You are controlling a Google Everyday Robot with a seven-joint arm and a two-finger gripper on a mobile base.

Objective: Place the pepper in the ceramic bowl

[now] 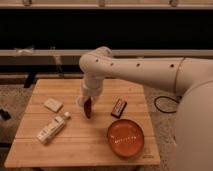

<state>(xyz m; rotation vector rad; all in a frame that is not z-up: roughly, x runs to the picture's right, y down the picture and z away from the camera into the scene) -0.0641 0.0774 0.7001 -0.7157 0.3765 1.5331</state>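
The pepper (pixel 88 109) is a small dark red-brown piece that hangs upright above the wooden table (pixel 40 150), near the table's middle. My gripper (pixel 87 99) points down from the white arm and is shut on the pepper's top end. The ceramic bowl (pixel 125 138) is wide, glossy and orange-red. It stands at the table's front right, below and to the right of the gripper, with nothing in it.
A dark flat packet (pixel 118 107) lies between the gripper and the bowl. A white bottle (pixel 52 128) lies at the front left and a pale block (pixel 52 104) sits behind it. A small white cup (pixel 79 101) shows partly behind the gripper. The arm's large body (pixel 192 125) fills the right side.
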